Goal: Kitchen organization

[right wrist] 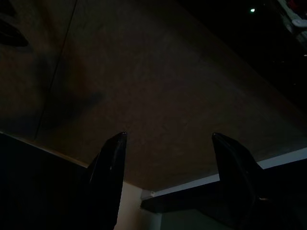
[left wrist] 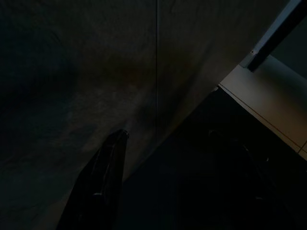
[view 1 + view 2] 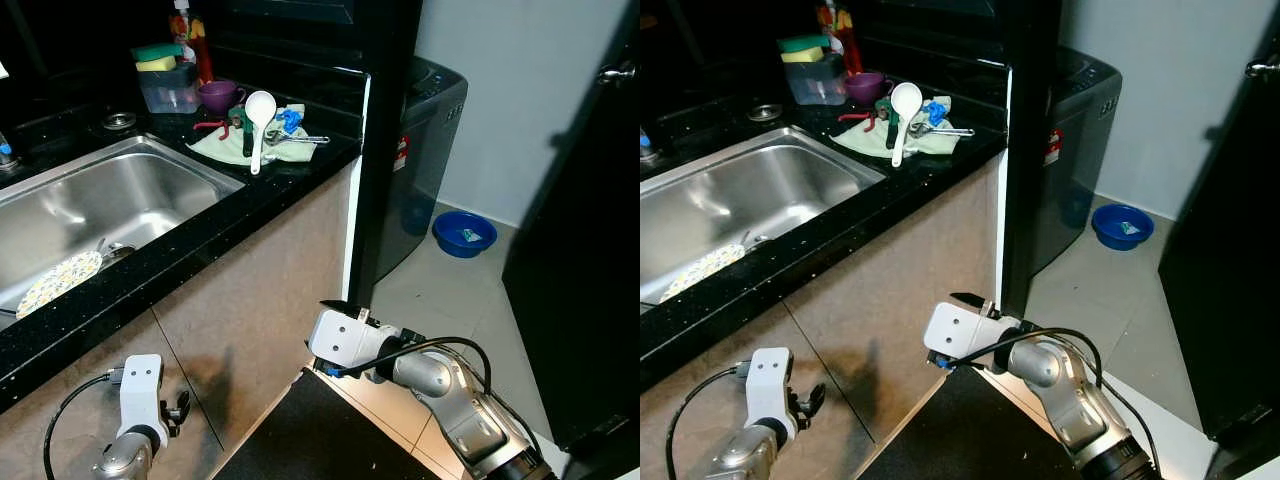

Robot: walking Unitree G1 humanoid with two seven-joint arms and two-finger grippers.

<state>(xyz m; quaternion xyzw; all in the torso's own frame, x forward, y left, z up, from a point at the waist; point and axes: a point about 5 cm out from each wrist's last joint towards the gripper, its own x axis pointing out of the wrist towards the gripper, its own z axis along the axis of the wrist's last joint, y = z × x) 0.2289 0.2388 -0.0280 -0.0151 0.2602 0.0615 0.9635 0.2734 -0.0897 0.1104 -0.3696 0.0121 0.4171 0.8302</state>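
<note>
Below the black counter [image 3: 250, 200], both grippers hang idle, right gripper [image 1: 168, 139] spread, left gripper [image 2: 168, 139] seemingly too.

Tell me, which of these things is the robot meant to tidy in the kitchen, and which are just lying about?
Likely part of the tidying:
white spoon on the green cloth
red pliers on the same cloth
purple cup
patterned plate in the sink
sponges on the clear box

Just lying about:
blue bowl on the floor
washing machine

Both arms hang low, grippers open.
</note>
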